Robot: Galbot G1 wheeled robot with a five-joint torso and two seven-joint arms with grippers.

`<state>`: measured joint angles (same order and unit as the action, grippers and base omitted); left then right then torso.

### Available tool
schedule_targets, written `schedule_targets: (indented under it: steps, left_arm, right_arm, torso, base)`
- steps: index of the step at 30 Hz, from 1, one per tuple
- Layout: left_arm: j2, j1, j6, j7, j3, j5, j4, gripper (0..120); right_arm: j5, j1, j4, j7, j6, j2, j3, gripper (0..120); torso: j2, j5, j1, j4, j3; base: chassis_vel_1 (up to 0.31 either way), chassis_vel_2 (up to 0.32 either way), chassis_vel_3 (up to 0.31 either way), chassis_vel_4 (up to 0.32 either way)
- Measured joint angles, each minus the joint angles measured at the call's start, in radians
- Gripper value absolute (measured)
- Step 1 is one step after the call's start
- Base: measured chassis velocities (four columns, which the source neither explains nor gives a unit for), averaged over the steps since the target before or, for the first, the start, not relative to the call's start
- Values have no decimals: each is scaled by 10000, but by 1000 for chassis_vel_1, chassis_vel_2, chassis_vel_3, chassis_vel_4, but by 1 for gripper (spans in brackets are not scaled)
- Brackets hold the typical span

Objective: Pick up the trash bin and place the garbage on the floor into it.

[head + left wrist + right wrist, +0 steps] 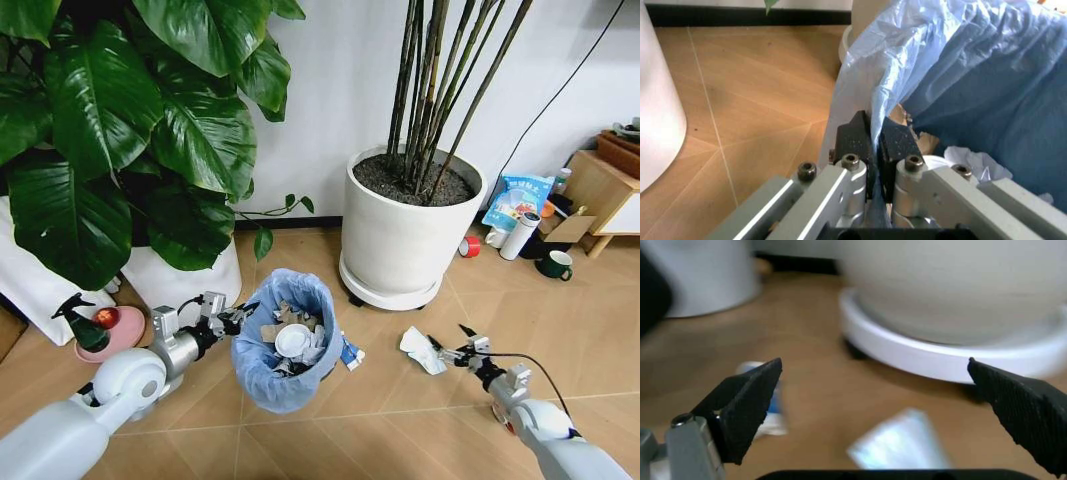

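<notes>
The trash bin (288, 345), lined with a light blue bag, hangs tilted off the floor with paper scraps and a white disc (291, 340) inside. My left gripper (236, 318) is shut on its rim; the left wrist view shows the fingers (855, 136) pinching the blue bag (953, 75). A white wrapper (419, 349) lies on the floor to the right of the bin, blurred in the right wrist view as wrapper (900, 447). My right gripper (449, 347) is open just right of it. A small blue and white packet (350, 354) lies by the bin, seen also as packet (770, 400).
A large white plant pot (405, 235) on a round base stands behind the wrapper. Another white pot (185, 275) with big leaves is at left, with a spray bottle (85, 322) on a pink saucer. A tumbler (519, 235), green mug (555, 264) and snack bag sit at right.
</notes>
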<state>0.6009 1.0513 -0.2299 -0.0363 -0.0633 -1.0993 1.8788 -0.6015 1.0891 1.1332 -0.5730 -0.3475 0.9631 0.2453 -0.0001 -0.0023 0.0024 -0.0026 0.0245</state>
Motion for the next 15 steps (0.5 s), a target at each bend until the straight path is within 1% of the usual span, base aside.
schedule_targets:
  steps: [1, 2, 3, 7, 8, 11, 15]
  left_arm:
    - [-62, -1, 0, -7, 12, -2, -11, 0]
    - [-62, -1, 0, -7, 12, -2, -11, 0]
    - [-108, -3, 1, -9, 13, -5, -15, 0]
    - [-241, -191, 130, -23, -155, -73, -32, 0]
    - [-241, -191, 130, -23, -155, -73, -32, 0]
    - [-424, -272, 185, 7, -398, -281, 88, 0]
    - [-618, -189, 191, -10, -447, -281, 165, 0]
  right_arm:
    - [-56, -198, -52, -304, 120, 21, -290, 100]
    - [-56, -198, -52, -304, 120, 21, -290, 100]
    - [-61, -384, -177, -515, 202, 88, -512, 100]
    - [34, -1124, -1080, -994, 417, 635, -1321, 100]
    - [34, -1124, -1080, -994, 417, 635, -1321, 100]
    - [217, -1400, -1518, -1030, 523, 977, -1693, 100]
    - [355, -1468, -1699, -1006, 543, 1152, -1881, 100]
  torso:
    - [0, 2, 0, 1, 0]
    - [0, 2, 0, 1, 0]
    - [0, 0, 0, 0, 0]
    - [0, 2, 0, 3, 1]
    - [0, 2, 0, 3, 1]
    - [0, 1, 0, 0, 0]
    - [0, 2, 1, -2, 1]
  base:
    - [0, 0, 0, 0]
    - [0, 0, 0, 0]
    - [0, 0, 0, 0]
    - [0, 0, 0, 0]
    - [0, 0, 0, 0]
    - [0, 0, 0, 0]
    - [0, 0, 0, 0]
